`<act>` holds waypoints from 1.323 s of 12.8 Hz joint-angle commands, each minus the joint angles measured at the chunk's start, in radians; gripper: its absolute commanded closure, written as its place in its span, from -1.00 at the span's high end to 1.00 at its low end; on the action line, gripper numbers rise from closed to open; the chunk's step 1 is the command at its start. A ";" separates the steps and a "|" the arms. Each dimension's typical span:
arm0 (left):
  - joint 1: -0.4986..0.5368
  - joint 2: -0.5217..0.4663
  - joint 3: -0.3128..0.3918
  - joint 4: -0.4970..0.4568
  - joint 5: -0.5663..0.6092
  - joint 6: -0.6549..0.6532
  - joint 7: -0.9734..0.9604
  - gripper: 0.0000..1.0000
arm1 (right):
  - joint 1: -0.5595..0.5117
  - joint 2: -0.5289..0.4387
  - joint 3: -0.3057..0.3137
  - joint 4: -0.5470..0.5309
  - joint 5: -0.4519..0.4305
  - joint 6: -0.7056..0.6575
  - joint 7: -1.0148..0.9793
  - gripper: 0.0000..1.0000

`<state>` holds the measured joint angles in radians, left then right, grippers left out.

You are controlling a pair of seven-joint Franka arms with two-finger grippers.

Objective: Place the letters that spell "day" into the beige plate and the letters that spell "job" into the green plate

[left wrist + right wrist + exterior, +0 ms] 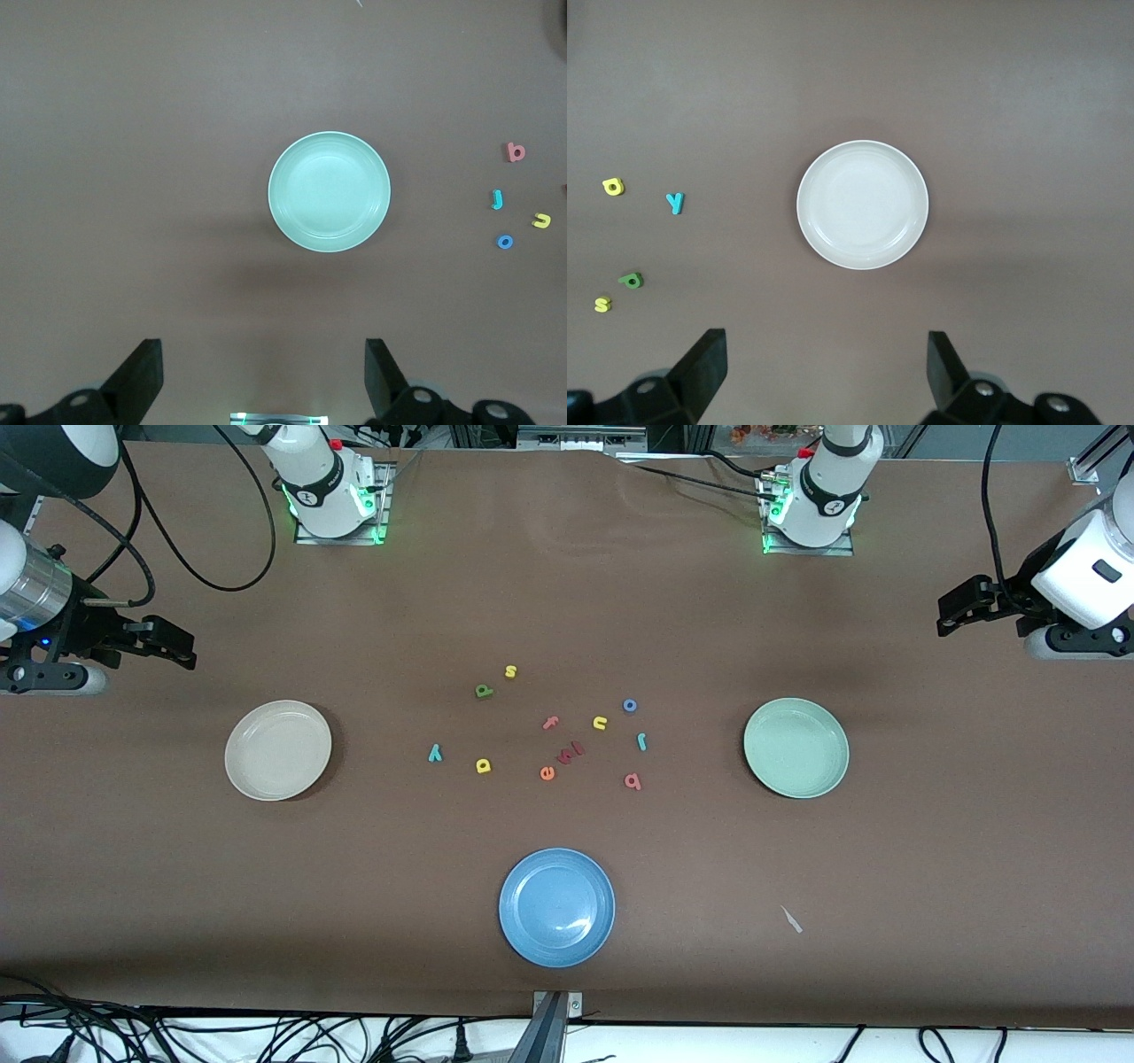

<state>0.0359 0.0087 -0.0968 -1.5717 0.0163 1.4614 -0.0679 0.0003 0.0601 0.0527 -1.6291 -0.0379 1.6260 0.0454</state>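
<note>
**Front view: letters midway, plates empty, both arms waiting**

Right gripper [182, 651], jaws wide, empty, hangs near beige plate [278, 749]; "y" [434, 754], "a" [483, 765], "d" [484, 690] lie at three o'clock of that plate. Left gripper [950, 615], wide, empty, near green plate [796, 747]; "j" [641, 740], "o" [630, 706], "b" [633, 781] at nine o'clock. Letters: tiny matte foam. Plates: smooth, round, shallow.

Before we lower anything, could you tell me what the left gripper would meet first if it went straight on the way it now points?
Probably the green plate: the left gripper, open and empty, points down and its wrist view centres on that plate. Nothing shows in between, though depth is hard to judge.
</note>
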 commanded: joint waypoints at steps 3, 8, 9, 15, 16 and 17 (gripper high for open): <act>-0.004 -0.013 0.000 -0.013 -0.018 -0.007 0.002 1.00 | 0.006 0.014 0.006 0.015 0.013 -0.012 -0.009 1.00; -0.008 0.002 0.000 -0.013 -0.018 -0.009 0.003 1.00 | 0.003 0.017 0.004 0.015 0.013 -0.011 -0.021 1.00; -0.013 0.007 -0.009 -0.013 -0.018 -0.012 0.006 1.00 | 0.006 0.017 0.006 0.015 0.012 -0.011 -0.024 1.00; -0.074 0.135 -0.040 -0.016 -0.019 -0.012 -0.003 1.00 | 0.026 0.064 0.007 0.014 0.013 -0.014 -0.022 1.00; -0.079 0.155 -0.055 -0.016 -0.019 -0.003 -0.004 1.00 | 0.036 0.069 0.007 0.014 0.013 -0.015 -0.022 1.00; -0.083 0.174 -0.058 -0.016 -0.022 0.014 -0.004 1.00 | 0.038 0.072 0.007 0.012 0.013 -0.017 -0.016 1.00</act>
<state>-0.0380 0.1524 -0.1462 -1.6021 0.0146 1.4617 -0.0698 0.0276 0.1223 0.0607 -1.6295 -0.0367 1.6244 0.0342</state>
